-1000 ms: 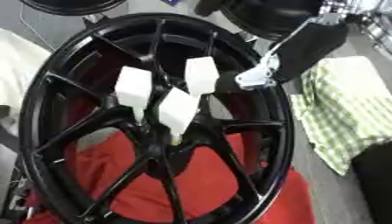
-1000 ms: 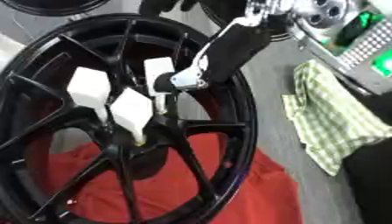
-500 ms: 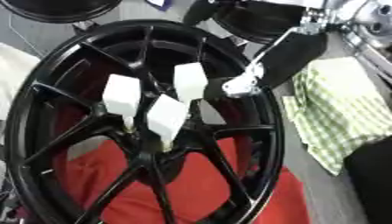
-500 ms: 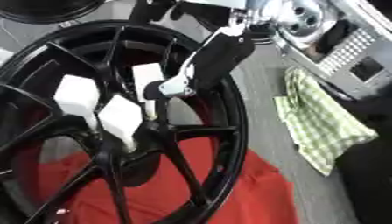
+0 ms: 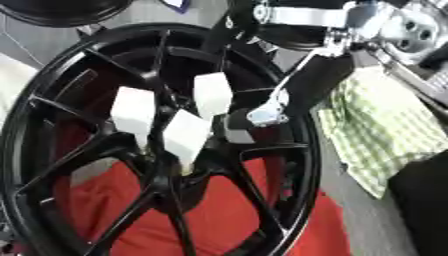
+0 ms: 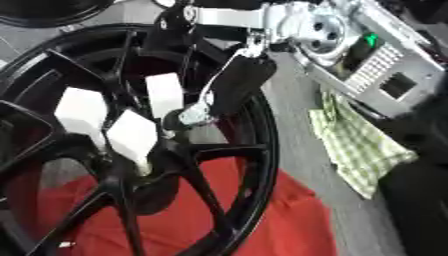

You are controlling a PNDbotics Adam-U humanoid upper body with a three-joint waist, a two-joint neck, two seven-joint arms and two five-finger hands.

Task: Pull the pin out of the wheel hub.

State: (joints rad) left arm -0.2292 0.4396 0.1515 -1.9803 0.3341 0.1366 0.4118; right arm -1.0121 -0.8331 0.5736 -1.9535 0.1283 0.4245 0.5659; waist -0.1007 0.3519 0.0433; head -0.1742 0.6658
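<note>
Progress, left eye view: three white pins (image 5: 186,137) stand seated at the wheel hub (image 5: 171,172) centre; none extracted. Right hand (image 5: 262,113) sits at 3 o'clock of them; fingers are open.

Right eye view: same arrangement; extraction remains.

Wheel hub (image 5: 166,165) cut off left/bottom

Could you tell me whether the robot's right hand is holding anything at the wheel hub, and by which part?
It is holding nothing. The right hand reaches in beside the nearest white pin at the black wheel, and its fingers are open.
</note>
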